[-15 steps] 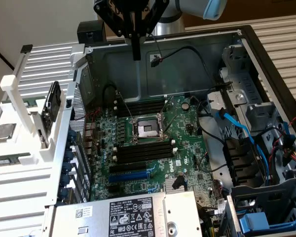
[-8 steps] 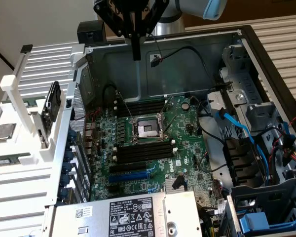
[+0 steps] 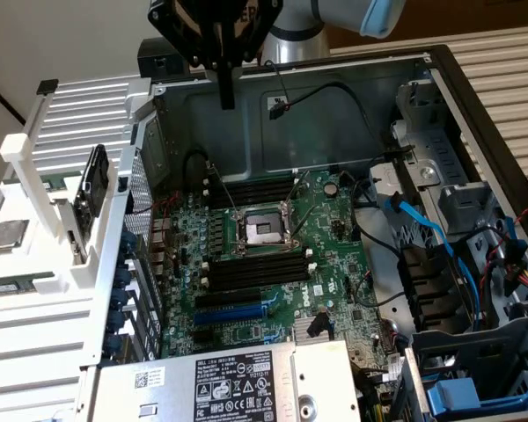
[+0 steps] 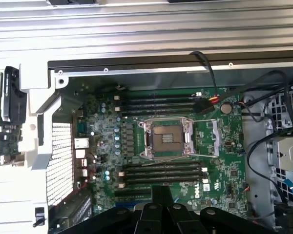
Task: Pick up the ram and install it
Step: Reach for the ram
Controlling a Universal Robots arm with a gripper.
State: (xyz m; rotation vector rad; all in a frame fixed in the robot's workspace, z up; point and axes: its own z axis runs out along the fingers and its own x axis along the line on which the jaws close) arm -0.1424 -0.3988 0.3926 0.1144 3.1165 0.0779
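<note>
My claw (image 3: 226,101) hangs in the upper middle of the exterior view, above the far wall of the open grey metal computer case (image 3: 352,132). Its two black fingers are pressed together and there is nothing between them. In the wrist view the claw (image 4: 161,190) stands over the green motherboard (image 4: 224,161), just beside the nearer bank of long black plastic memory slots with white end clips (image 4: 163,170).

The ram (image 3: 18,284), a long, narrow, flat green circuit-board stick, is not in my claw. I see it at the exterior view's left edge, a little below the middle. It lies flat in a recess of the white plastic rack (image 3: 35,343), outside the case and well apart from my claw. A square silver processor chip (image 3: 7,235) lies in the same rack, just above the ram in the frame.

Inside the case the motherboard (image 3: 334,255) fills the centre of the exterior view. The silver square processor socket (image 3: 260,230) sits between two banks of memory slots (image 3: 255,268). One bank is higher in the frame than the socket and the other is lower. Every slot I can see has no stick in it. A bright blue long connector slot (image 3: 233,301) lies below the lower bank.
</note>
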